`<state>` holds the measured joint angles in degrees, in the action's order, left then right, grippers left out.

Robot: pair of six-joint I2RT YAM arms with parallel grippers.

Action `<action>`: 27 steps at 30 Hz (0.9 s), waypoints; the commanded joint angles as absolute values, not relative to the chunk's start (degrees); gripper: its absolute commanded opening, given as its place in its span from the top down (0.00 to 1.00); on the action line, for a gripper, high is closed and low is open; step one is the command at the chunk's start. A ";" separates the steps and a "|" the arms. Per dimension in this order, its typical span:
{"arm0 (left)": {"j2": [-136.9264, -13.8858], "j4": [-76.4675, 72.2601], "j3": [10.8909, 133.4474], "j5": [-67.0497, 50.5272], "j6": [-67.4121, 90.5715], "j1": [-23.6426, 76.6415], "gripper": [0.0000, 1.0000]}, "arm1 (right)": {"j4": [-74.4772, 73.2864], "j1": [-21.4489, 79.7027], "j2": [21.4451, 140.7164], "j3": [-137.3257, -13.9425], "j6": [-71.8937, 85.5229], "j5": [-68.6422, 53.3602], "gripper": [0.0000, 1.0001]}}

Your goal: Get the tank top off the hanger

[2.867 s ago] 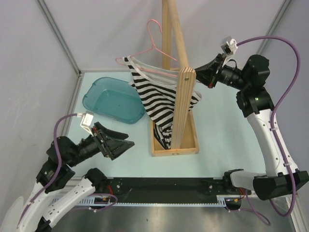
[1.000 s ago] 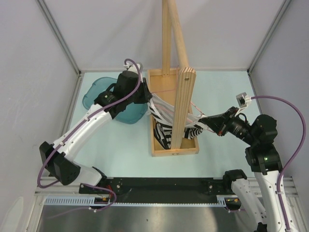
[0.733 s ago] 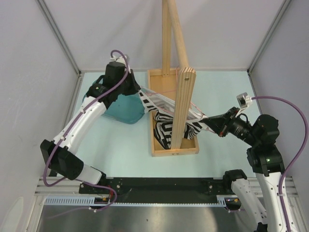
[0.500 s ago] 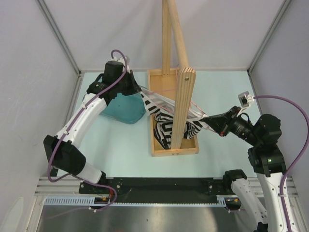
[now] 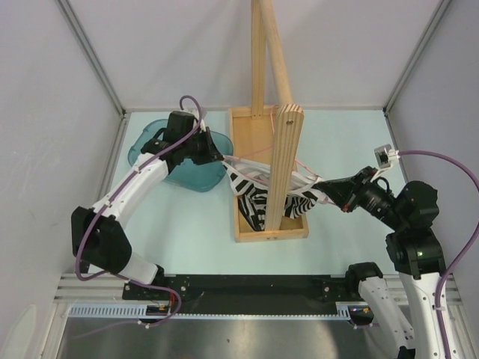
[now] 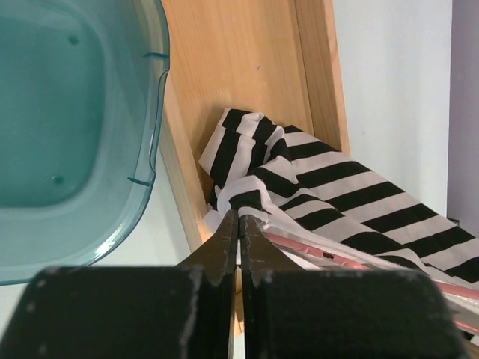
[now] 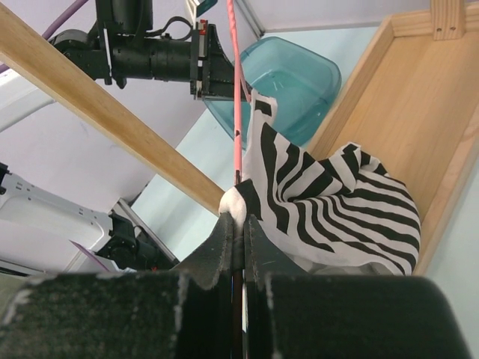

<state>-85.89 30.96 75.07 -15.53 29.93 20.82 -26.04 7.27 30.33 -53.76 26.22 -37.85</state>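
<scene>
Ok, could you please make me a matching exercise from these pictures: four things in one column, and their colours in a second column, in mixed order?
Things:
1. tank top
2. hanger
3. tub
4. tray at the foot of the stand

Colours:
a. pink
b. light wood
c. see-through teal
d. black and white stripes

Pairs: 1-d, 2-a, 3-c, 4-b

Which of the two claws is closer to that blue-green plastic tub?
Left. The left gripper pinches the tank top right beside the tub; the right gripper sits beyond the wooden stand, well away from it.
</scene>
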 commanded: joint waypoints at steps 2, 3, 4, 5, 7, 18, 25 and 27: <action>-83.41 30.23 76.81 -10.20 27.95 18.81 0.95 | -21.53 7.03 28.30 -56.78 27.43 -35.95 1.00; -83.76 30.76 77.34 -10.20 27.95 18.46 0.94 | -21.88 7.03 28.13 -56.95 27.25 -35.60 1.00; -84.46 30.76 77.78 -10.37 28.04 18.11 0.93 | -22.32 7.03 28.04 -57.30 26.81 -35.25 1.00; -84.90 30.85 78.65 -11.15 28.30 17.41 0.93 | -23.02 6.94 28.04 -57.39 26.20 -34.55 1.00; -85.60 30.85 79.27 -11.34 28.39 16.88 0.93 | -23.64 6.94 28.04 -57.74 25.84 -33.93 1.00; -84.29 29.45 74.89 -12.57 28.39 16.17 0.92 | -22.16 7.03 26.99 -56.78 27.77 -29.62 1.00; -83.94 27.51 70.67 -15.55 28.04 17.49 0.89 | -15.22 7.12 26.54 -54.23 34.71 -31.55 1.00; -83.94 27.07 70.14 -15.99 28.04 17.93 0.88 | -13.72 7.03 26.80 -53.35 37.08 -32.17 1.00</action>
<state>-85.17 29.36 71.48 -18.96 29.80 18.61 -23.33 7.27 28.16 -53.47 31.53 -32.01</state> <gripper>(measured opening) 0.112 0.051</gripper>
